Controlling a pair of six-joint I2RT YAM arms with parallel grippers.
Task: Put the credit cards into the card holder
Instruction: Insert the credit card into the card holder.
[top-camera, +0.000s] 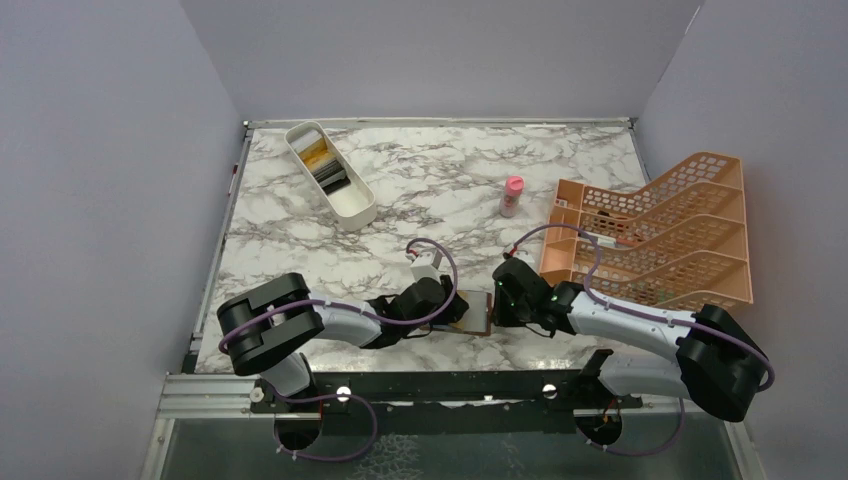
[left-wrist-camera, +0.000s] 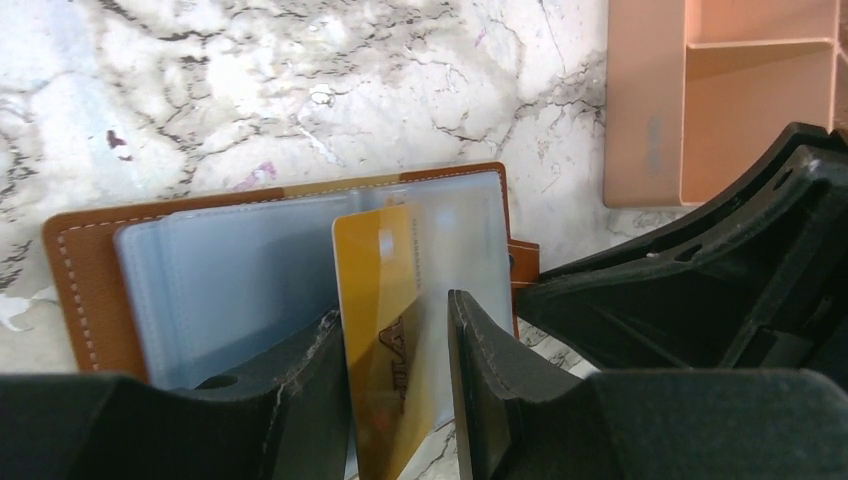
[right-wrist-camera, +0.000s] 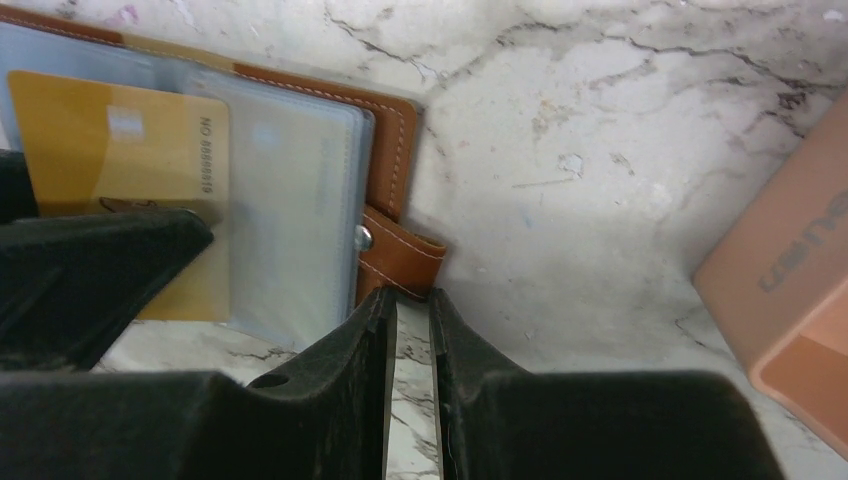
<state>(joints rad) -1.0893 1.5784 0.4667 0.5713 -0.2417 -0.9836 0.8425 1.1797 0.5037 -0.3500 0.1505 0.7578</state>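
The wallet (left-wrist-camera: 90, 270) lies open and flat on the marble bench (left-wrist-camera: 300, 80), at the near edge between the two arms. Its brown leather is underneath and its blue-grey clear sleeves (left-wrist-camera: 230, 290) face up. A yellow card (left-wrist-camera: 380, 265) lies over the sleeves toward the strap side. Its far end is over the wallet and its near end reaches back between the fingers of the left tool (left-wrist-camera: 395, 310). Those fingers stand apart, one at each long edge of the card, with a pale strip of gap on the right side (so the card is flanked, not pinched). Whether the card's far end sits inside a sleeve cannot be told.

The right tool (right-wrist-camera: 408, 298) comes in from the opposite side. Its fingers are close together, with only a thin slit of bench showing between them. Their tips meet the near edge of the wallet's small snap strap (right-wrist-camera: 405, 262). Whether they nip the strap or only press against it cannot be told.

Well back on the left, a white tray (top-camera: 362, 208) holds more cards (top-camera: 320, 158), yellow and dark. A pink bottle (top-camera: 512, 196) stands upright toward the back. An orange rack (top-camera: 660, 240) sits on the right of the bench, its near corner close to the right tool.
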